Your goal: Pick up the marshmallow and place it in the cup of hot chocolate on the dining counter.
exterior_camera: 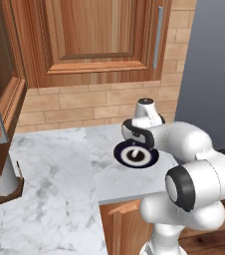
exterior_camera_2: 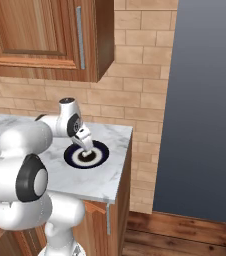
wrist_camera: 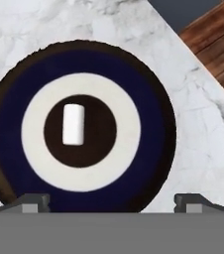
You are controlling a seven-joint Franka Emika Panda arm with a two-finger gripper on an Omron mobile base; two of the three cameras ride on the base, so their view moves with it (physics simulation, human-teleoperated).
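The claw [wrist_camera: 111, 202] hangs over the dark blue plate [wrist_camera: 148, 89], jaws spread wide with nothing between them. The marshmallow [wrist_camera: 73, 124] lies in the plate's dark centre, inside its white ring. The plate sits on the small marble tabletop [exterior_camera_2: 105, 182] backed by tan brick [exterior_camera_2: 140, 100]

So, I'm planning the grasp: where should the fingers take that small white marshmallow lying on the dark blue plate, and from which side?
Come straight down from above. The small white marshmallow lies flat in the dark centre of the dark blue round plate, longer one way, so close on its two long sides. The open gripper likely needs centring over it first.
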